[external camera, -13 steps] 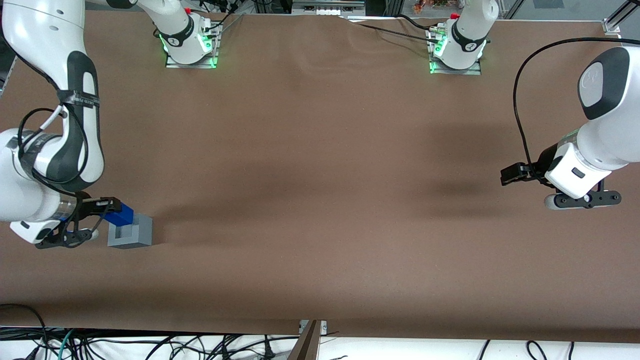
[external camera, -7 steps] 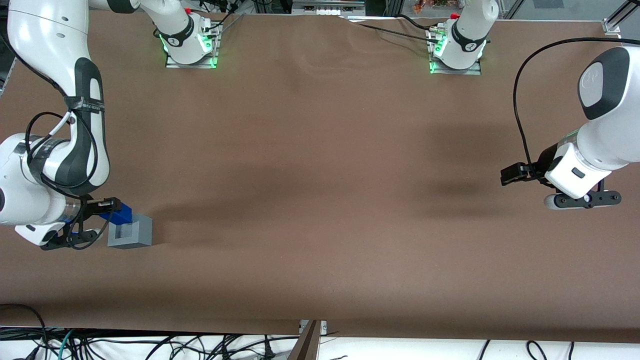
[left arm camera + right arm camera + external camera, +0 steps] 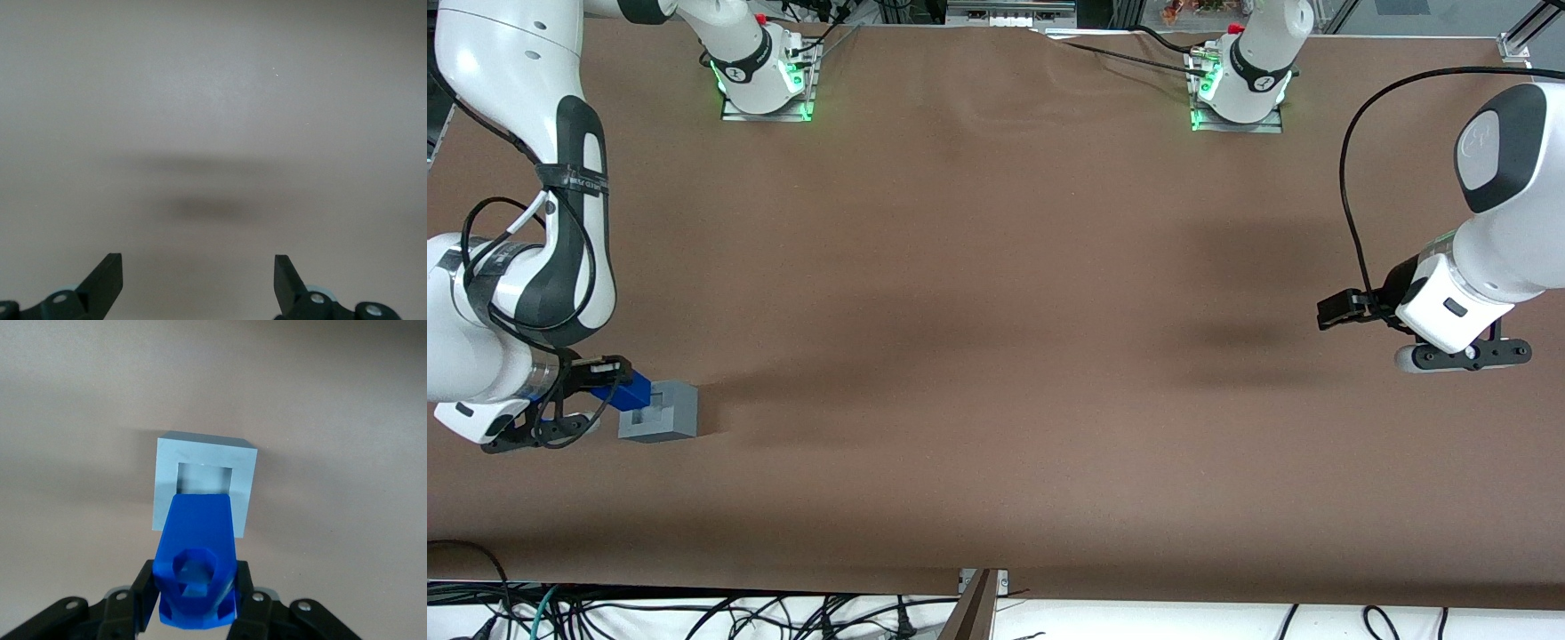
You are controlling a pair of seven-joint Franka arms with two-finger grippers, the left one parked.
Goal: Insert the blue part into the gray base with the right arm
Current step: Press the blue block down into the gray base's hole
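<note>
The gray base [image 3: 660,412] rests on the brown table near the working arm's end, its square recess [image 3: 205,479] facing the gripper. The right arm's gripper [image 3: 605,380] is shut on the blue part [image 3: 623,392], holding it upright above the base. The part's narrower end [image 3: 200,513] points at the recess and overlaps its rim. In the right wrist view both black fingers [image 3: 142,587] press the blue part's [image 3: 197,573] sides. Whether the tip touches the base cannot be seen.
Both arm mounts [image 3: 767,76] with green lights stand at the table's edge farthest from the front camera. Cables [image 3: 694,613] hang below the table's near edge. The table [image 3: 996,356] around the base is bare brown cloth.
The gripper with the blue part has drawn back a little from the gray base. The base has stayed where it was.
</note>
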